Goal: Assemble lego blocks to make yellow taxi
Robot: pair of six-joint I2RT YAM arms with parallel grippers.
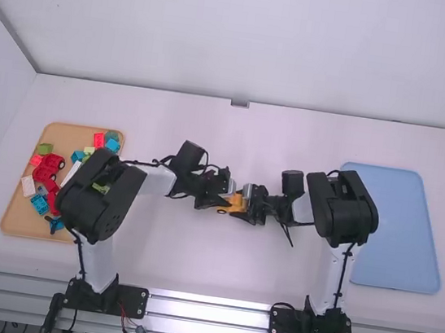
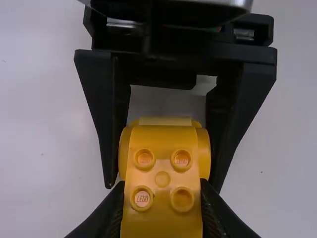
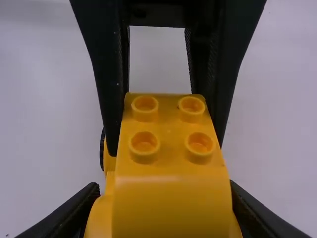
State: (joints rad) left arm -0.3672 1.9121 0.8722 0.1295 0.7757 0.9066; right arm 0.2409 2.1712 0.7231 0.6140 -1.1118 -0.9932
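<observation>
Nearest is the metal rail [image 1: 207, 314] along the table's front, where the left base [image 1: 103, 297] and right base [image 1: 310, 327] stand. From these the left arm [image 1: 101, 200] and right arm [image 1: 343, 209] rise and bend inward, the left arm over part of the tan tray [image 1: 20, 224]. That tray holds blocks [image 1: 39, 204] in red, blue, green and white, with a red wheeled piece [image 1: 48, 166] among them. The blue tray [image 1: 403, 231] lies on the table's right side, just beside the right arm.

Between the two arms, near the table's middle, is the yellow car [image 1: 236, 204], its round studs showing. The left gripper [image 1: 223, 203] has its fingers [image 2: 111, 213] clamped on one end of the car; the right gripper [image 1: 250, 205] has its fingers [image 3: 74, 215] clamped on the other, so they face each other across it.

Farther off, a small grey bracket [image 1: 240, 103] sits at the table's back edge, and behind it stands the white wall [image 1: 247, 38].
</observation>
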